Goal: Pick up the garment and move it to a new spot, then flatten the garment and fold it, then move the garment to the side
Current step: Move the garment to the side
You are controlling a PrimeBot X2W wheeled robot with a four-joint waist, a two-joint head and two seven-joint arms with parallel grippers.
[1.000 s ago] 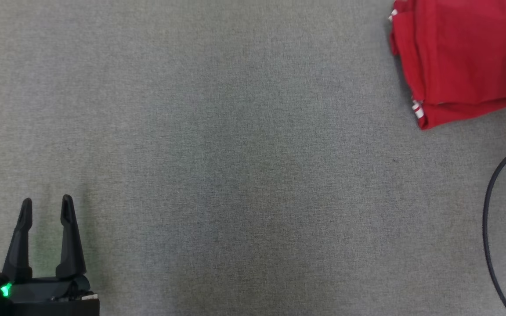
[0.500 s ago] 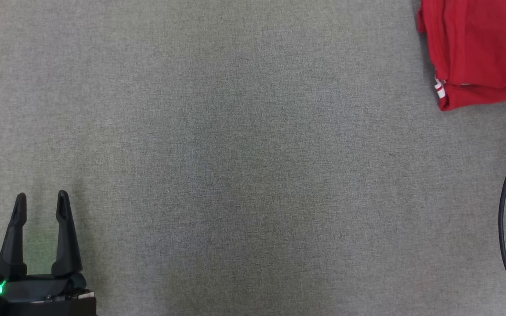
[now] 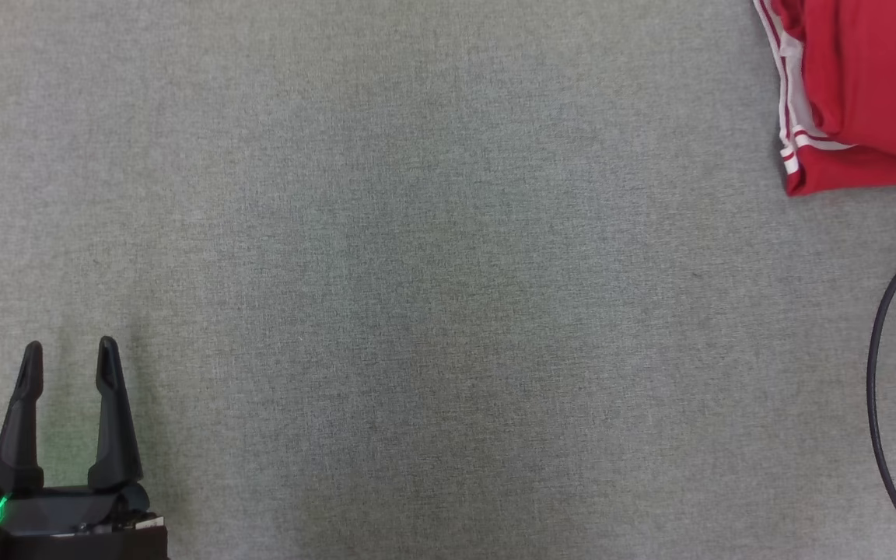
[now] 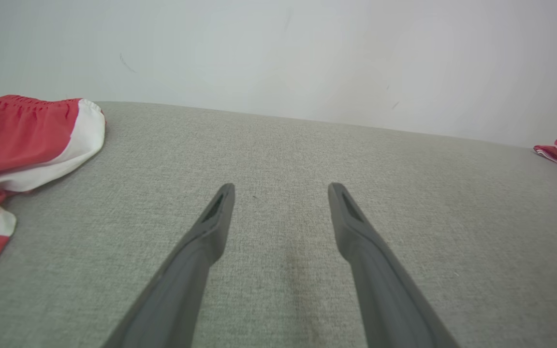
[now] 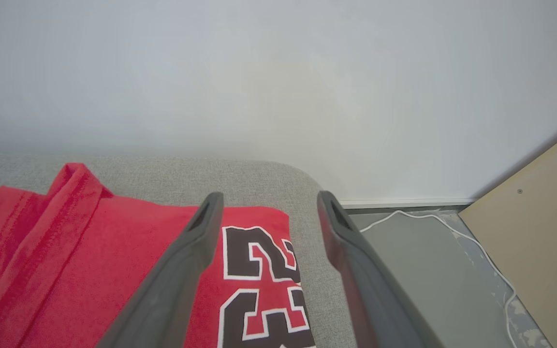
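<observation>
Garment: a folded red jersey with white-striped trim and black, white-edged numerals (image 3: 868,85) lies flat on the grey fabric-covered bench (image 3: 417,272), at the bench's far right corner, numerals facing up.
Right claw (image 5: 270,198): fingers spread apart with nothing between them, poised over the bench's right corner just above the jersey's numerals, gripping no cloth.
Left claw (image 3: 69,354): fingers spread apart and empty, over the bench's near left part with bare fabric under it.
Other clothing: crumpled red shorts with a white panel and gathered waistband (image 4: 27,140) lie on the bench's left side.
Cable: a thin black cable (image 3: 872,373) curves across the bench's near right part.
Surroundings: a plain white wall (image 5: 278,72) rises behind the bench's far edge. A grey floor (image 5: 418,270) with a thin white cord (image 5: 404,215) and a tan board (image 5: 539,232) lies past the bench's rounded right corner.
</observation>
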